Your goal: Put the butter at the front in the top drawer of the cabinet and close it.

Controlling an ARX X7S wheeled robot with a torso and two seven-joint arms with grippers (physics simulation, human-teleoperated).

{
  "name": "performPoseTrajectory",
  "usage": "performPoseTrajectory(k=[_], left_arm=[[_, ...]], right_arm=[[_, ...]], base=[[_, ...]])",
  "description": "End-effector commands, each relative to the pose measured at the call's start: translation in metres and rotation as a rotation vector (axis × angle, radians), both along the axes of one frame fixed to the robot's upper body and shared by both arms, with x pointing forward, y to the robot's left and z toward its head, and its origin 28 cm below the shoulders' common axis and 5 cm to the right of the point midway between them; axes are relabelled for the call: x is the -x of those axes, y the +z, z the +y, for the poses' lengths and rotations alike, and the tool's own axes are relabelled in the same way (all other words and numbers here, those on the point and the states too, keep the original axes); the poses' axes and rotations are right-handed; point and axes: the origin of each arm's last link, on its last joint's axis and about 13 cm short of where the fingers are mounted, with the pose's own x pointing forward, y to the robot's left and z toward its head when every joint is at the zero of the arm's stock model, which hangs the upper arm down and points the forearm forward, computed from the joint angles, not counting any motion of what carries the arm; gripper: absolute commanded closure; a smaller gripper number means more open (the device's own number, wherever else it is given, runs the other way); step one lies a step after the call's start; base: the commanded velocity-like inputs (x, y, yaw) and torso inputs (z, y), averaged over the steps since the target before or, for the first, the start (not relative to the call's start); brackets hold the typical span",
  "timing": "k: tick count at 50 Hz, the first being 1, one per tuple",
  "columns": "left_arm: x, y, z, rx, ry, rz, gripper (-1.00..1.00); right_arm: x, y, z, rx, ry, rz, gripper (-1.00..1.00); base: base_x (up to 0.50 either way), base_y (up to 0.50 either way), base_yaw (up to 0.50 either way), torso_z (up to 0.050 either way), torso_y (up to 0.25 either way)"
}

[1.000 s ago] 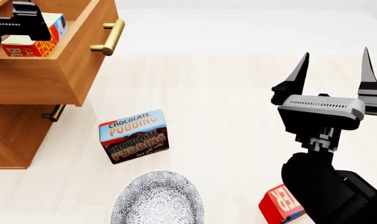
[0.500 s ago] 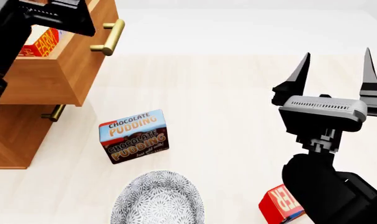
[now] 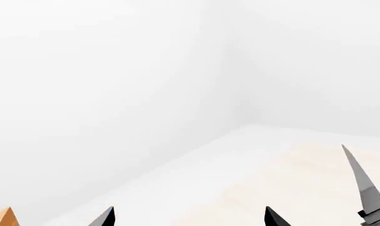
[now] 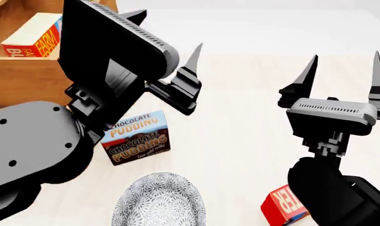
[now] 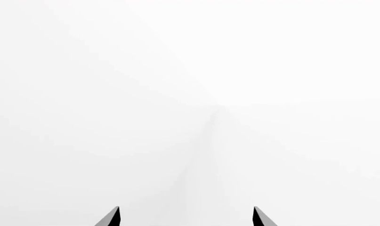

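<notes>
A red-and-orange butter carton [image 4: 28,38] lies inside the top drawer [image 4: 20,75], which stands pulled out at the upper left of the head view. My left gripper [image 4: 167,33] hovers outside the drawer, just right of it, open and holding nothing; in its wrist view the left gripper [image 3: 190,219] faces bare wall and floor. The left arm hides the drawer's handle and the rest of the cabinet. My right gripper [image 4: 345,61] is raised at the right, open and empty; the right gripper [image 5: 185,219] sees only white wall. A second butter carton [image 4: 283,205] lies on the floor, partly under my right arm.
A brown-and-blue chocolate pudding box [image 4: 136,136] stands on the floor below the left gripper. A grey patterned bowl [image 4: 158,200] sits in front of it near the bottom edge. Pale wooden floor stretches between the two arms.
My left arm has come out of the drawer and swung right and toward the camera, leaving the butter carton inside. The right arm has barely moved.
</notes>
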Motion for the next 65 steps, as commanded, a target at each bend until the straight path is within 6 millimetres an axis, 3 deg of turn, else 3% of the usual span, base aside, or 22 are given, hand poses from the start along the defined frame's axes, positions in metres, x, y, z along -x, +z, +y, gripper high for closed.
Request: performPoseTrajectory(k=[1, 10, 24, 35, 65], left_arm=[[-0.005, -0.023, -0.016, -0.041, -0.060, 0.077, -1.00], [-0.017, -0.031, -0.016, -0.042, -0.063, 0.135, -1.00], [-0.051, -0.044, -0.011, -0.022, -0.015, 0.198, -1.00], [-0.072, -0.051, 0.005, 0.009, 0.058, 0.232, -1.00], [-0.097, -0.068, 0.030, 0.037, 0.150, 0.284, -1.00]], right_arm=[[0.001, -0.001, -0.001, -0.001, -0.006, 0.002, -1.00], [0.001, 0.000, 0.000, 0.001, -0.003, 0.001, -1.00], [0.000, -0.003, -0.001, 0.000, -0.005, 0.008, -1.00], [0.001, -0.003, -0.002, 0.002, -0.008, 0.011, -1.00], [-0.003, -0.005, 0.003, 0.006, 0.006, 0.017, -1.00]], base=[[0.00, 0.00, 0.00, 0.000, 0.000], [0.00, 0.00, 0.00, 0.000, 0.000], [0.00, 0.00, 0.00, 0.000, 0.000], [0.00, 0.00, 0.00, 0.000, 0.000], [0.00, 0.00, 0.00, 0.000, 0.000]])
